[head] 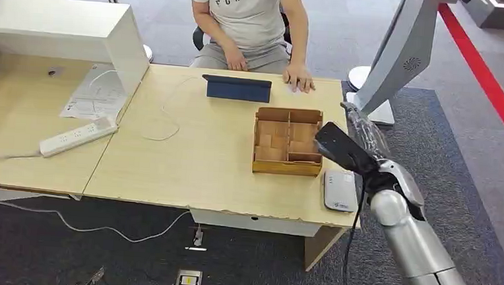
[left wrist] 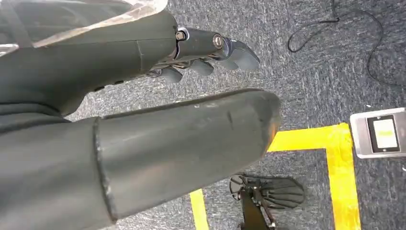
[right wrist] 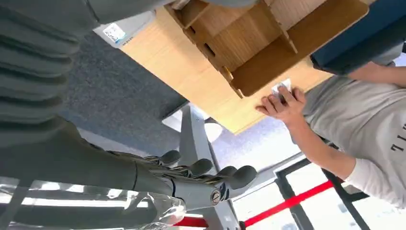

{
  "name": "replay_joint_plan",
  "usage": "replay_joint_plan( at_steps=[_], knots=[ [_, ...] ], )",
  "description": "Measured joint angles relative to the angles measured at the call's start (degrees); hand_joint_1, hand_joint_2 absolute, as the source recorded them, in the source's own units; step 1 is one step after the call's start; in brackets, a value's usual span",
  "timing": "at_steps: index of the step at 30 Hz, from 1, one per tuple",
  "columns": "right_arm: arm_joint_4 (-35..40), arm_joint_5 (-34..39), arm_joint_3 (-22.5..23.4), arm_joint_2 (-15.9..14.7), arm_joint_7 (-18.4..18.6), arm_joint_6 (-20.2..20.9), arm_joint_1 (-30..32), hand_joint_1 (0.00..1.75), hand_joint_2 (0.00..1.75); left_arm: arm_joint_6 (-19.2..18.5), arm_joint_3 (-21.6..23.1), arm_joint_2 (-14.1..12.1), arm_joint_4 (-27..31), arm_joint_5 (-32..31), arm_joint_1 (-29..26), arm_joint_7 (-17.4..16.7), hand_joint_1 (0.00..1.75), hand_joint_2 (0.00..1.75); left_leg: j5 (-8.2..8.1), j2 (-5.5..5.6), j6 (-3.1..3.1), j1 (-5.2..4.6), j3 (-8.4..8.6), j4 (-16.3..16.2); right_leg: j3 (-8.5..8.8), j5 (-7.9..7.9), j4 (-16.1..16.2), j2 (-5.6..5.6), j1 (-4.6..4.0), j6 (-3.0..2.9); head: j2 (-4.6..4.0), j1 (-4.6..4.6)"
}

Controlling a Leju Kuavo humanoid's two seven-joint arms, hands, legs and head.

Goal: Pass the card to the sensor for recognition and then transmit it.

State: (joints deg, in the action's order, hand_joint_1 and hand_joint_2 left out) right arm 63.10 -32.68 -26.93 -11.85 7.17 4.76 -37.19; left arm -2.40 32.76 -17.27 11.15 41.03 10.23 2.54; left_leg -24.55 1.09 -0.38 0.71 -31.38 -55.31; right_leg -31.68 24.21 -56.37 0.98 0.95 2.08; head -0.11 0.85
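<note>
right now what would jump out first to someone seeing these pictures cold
The robot's right hand raised over the table's right end, beside the wooden divided box, with the grey card reader on the table edge beneath it. Next, the seated person across the table, one hand pressing a small white card flat near the blue tablet case.

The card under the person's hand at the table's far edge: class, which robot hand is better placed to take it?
Probably the right robot hand: it hovers open beside the wooden box, nearest the card. The left robot hand hangs over the floor.
</note>
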Motion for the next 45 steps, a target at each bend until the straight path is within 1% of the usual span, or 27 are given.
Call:
replay_joint_plan(
  at_steps=[1, 2, 4, 5, 8, 10, 12, 14, 18, 21, 35, 40, 45],
  knots=[
    [0.57, -0.57, -0.04, 0.02, 0.37, -0.15, 0.55, 0.00, 1.75, 0.11, 0.00, 0.02, 0.02, 0.09, 0.04, 0.00, 0.00, 0.00, 0.00, 0.00, 0.00, 0.00, 0.00, 0.00, 0.01, 0.00, 0.00, 0.00, 0.00, 0.00, 0.02, 0.00],
    [1.13, -1.68, -0.15, 0.17, 0.55, -0.50, 1.17, 0.00, 0.00, 0.41, 0.00, 0.09, 0.02, 0.13, 0.11, 0.00, 0.00, 0.00, 0.00, 0.01, 0.00, 0.00, -0.01, 0.00, 0.01, 0.00, -0.01, 0.00, 0.00, 0.00, 0.00, 0.00],
    [1.97, -3.61, -0.46, 0.83, 0.94, -1.53, 2.23, 0.00, 0.00, 0.81, 0.02, 0.24, 0.02, 0.13, 0.34, -0.07, 0.00, 0.00, 0.00, 0.01, 0.00, 0.00, -0.01, 0.00, 0.00, 0.00, 0.00, 0.00, 0.00, 0.00, 0.02, -0.02],
    [2.25, -4.22, -0.61, 1.15, 0.96, -2.16, 2.63, 0.00, 1.75, 0.85, 0.02, 0.33, 0.02, 0.04, 0.46, -0.17, 0.00, 0.00, 0.00, 0.01, 0.00, 0.00, -0.02, 0.00, 0.01, 0.00, -0.01, 0.00, 0.00, 0.00, 0.00, -0.02],
    [2.18, -7.22, -1.05, 2.76, 0.96, -3.96, 3.53, 0.00, 1.75, 0.90, 0.04, 0.57, 0.02, -0.68, 0.55, -0.24, 0.00, 0.00, -0.01, 0.01, -0.01, 0.00, -0.03, 0.02, -0.01, 0.01, -0.01, 0.00, -0.01, 0.00, 0.00, 0.00],
    [1.52, -11.07, -1.27, 3.87, 1.00, -5.45, 3.70, 0.00, 1.75, 0.90, 0.07, 0.68, 0.02, -1.07, 0.63, -0.31, 0.00, 0.00, -0.01, 0.00, -0.01, 0.00, -0.04, 0.02, -0.04, 0.01, -0.02, 0.00, -0.01, 0.00, 0.02, -0.02],
    [-0.38, -15.48, -1.49, 5.18, 2.17, -6.47, 3.43, 0.00, 1.75, 0.90, 0.11, 0.85, 0.02, -1.51, 0.83, -0.46, 0.00, 0.00, 0.00, 0.02, 0.00, 0.01, -0.04, 0.02, -0.03, 0.01, -0.02, 0.00, -0.01, 0.00, 0.02, -0.02],
    [-2.50, -18.53, -1.62, 6.33, 3.21, -6.40, 3.30, 0.00, 1.75, 0.87, 0.15, 1.03, 0.02, -1.64, 0.89, -0.63, 0.00, 0.00, 0.00, 0.03, 0.00, 0.01, -0.04, 0.02, -0.02, 0.01, -0.02, -0.01, -0.01, 0.00, 0.02, 0.00],
    [-5.16, -20.44, -1.62, 8.11, 3.45, -5.97, 3.30, 0.00, 1.75, 0.74, 0.22, 1.20, 0.02, -2.12, 1.06, -0.87, 0.00, 0.00, 0.00, 0.01, 0.00, 0.00, -0.03, 0.01, -0.03, 0.00, -0.01, -0.01, 0.00, 0.00, 0.02, 0.00],
    [-6.12, -21.62, -1.57, 8.79, 3.61, -4.98, 3.31, 0.00, 1.75, 0.50, 0.24, 1.20, 0.02, -2.51, 1.22, -1.27, 0.00, 0.00, 0.00, 0.02, 0.00, 0.00, -0.04, 0.01, -0.03, 0.00, -0.01, -0.01, 0.00, 0.00, 0.00, 0.00],
    [-7.13, -23.45, -1.33, 9.22, 5.07, -1.05, 4.56, 0.00, 1.75, -0.04, 0.35, 1.22, 0.02, -3.50, 2.56, -2.08, 0.00, 0.00, 0.00, 0.00, 0.00, 0.00, -0.04, 0.01, -0.04, 0.00, -0.01, -0.01, 0.00, 0.00, 0.02, -0.02],
    [-7.96, -24.92, -1.38, 9.49, 4.96, -1.36, 4.54, 0.00, 1.75, -0.07, 0.39, 1.25, 0.02, -3.48, 2.73, -2.12, 0.00, 0.00, 0.00, 0.01, 0.00, 0.00, -0.04, 0.01, -0.03, 0.00, -0.01, -0.01, 0.00, 0.00, 0.02, 0.00],
    [-9.16, -26.34, -1.40, 9.99, 4.50, -3.08, 4.19, 0.00, 1.75, -0.04, 0.42, 1.25, 0.02, -3.63, 2.88, -2.14, 0.00, 0.00, 0.00, 0.01, 0.00, 0.00, -0.04, 0.01, -0.04, 0.00, -0.01, -0.01, 0.00, 0.00, 0.02, 0.00]
  ],
)
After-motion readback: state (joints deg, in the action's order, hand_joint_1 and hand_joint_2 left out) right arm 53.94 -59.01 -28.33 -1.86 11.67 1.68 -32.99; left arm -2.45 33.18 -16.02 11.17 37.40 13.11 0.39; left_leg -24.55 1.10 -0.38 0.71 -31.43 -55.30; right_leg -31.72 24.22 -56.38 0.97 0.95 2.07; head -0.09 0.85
